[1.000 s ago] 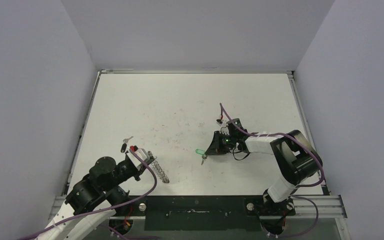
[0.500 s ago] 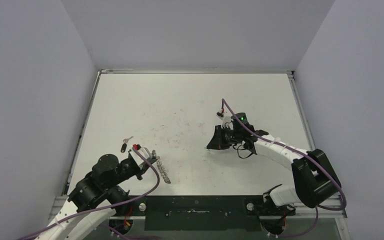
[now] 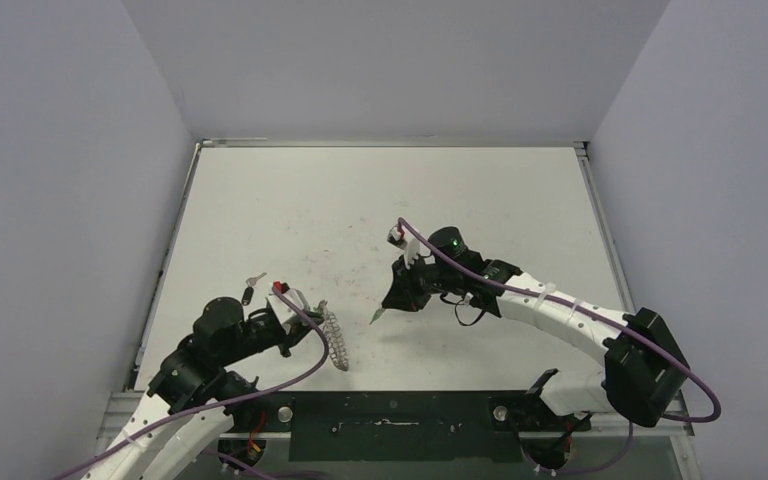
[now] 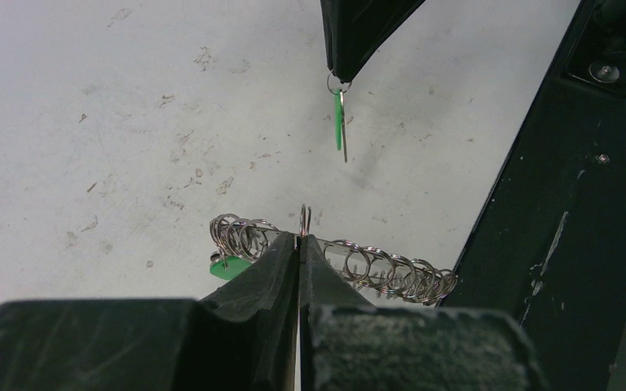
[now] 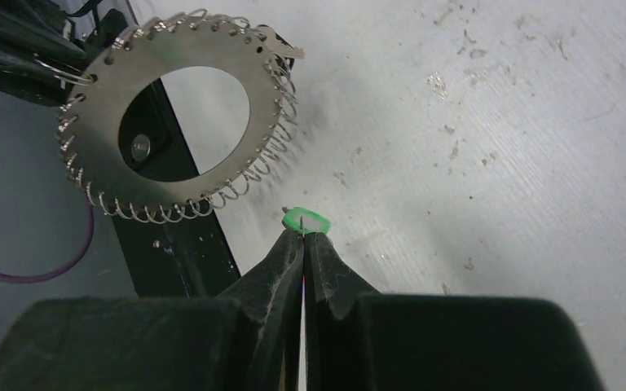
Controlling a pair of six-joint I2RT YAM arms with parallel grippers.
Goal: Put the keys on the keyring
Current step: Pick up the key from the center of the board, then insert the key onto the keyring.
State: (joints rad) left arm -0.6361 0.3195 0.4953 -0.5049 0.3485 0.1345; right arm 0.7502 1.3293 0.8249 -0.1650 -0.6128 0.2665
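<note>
My left gripper (image 3: 305, 318) (image 4: 300, 236) is shut on the rim of the keyring (image 3: 333, 337), a silver hoop edged with small wire loops, and holds it on edge above the table's near left. The keyring is edge-on in the left wrist view (image 4: 359, 262) and face-on in the right wrist view (image 5: 122, 77). My right gripper (image 3: 391, 299) (image 5: 303, 235) is shut on the green-headed key (image 5: 305, 220), which hangs in the air (image 4: 338, 122) just right of the ring. The black-headed key (image 3: 247, 295) and silver key (image 3: 256, 278) lie on the table behind my left gripper.
The white table (image 3: 380, 200) is scuffed and walled by grey panels on three sides. A black metal rail (image 3: 390, 412) runs along the near edge, close under the ring. A small green piece (image 4: 228, 268) shows under the ring's left end.
My right gripper has lifted the green key off the table and carried it left toward the ring. My left gripper has shifted the ring slightly right and forward.
</note>
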